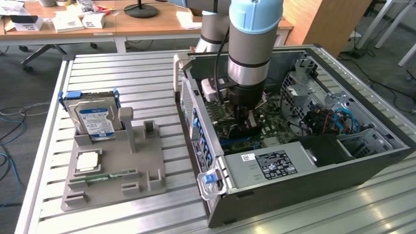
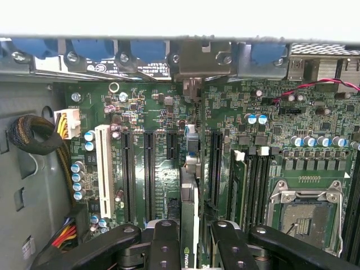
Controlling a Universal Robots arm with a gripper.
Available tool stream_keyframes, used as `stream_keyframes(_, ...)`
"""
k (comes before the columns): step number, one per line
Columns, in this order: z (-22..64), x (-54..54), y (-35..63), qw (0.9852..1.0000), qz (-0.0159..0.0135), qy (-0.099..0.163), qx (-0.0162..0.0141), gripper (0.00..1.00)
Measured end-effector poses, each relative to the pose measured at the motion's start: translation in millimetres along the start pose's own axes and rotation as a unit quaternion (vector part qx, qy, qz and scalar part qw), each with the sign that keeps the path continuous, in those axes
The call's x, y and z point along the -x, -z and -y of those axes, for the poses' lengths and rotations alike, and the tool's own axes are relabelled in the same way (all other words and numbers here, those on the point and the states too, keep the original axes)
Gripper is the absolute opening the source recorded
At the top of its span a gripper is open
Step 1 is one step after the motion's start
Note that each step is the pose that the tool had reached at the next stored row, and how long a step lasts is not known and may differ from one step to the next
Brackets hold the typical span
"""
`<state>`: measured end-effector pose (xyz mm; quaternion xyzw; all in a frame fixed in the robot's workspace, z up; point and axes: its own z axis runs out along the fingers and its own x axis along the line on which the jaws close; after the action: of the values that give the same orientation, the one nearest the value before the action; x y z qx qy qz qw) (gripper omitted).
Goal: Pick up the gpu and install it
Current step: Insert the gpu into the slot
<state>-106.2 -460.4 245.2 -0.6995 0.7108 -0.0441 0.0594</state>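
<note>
Inside the open computer case (image 1: pixel 364 161) at the exterior view's right, the claw (image 2: pixel 194 236) grips the gpu (image 2: pixel 189 185) on edge between its 2 black fingers (image 2: pixel 163 242), over the green motherboard (image 2: pixel 152 112), the arm (image 1: pixel 250 48) hiding most of it, so I cannot tell if it sits in a slot.

Your arm (image 1: pixel 250 44) points straight down, wrist vertical, with the gripper (image 1: pixel 248 124) low and its fingers (image 2: pixel 166 242) closed on either side of the edge-on gpu (image 2: pixel 189 228).
</note>
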Motion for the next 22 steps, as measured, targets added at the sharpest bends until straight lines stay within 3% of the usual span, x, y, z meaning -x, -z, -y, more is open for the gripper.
stream_keyframes(22,-1.4,0.7,0.1,1.0,0.0,0.0,0.0,0.26)
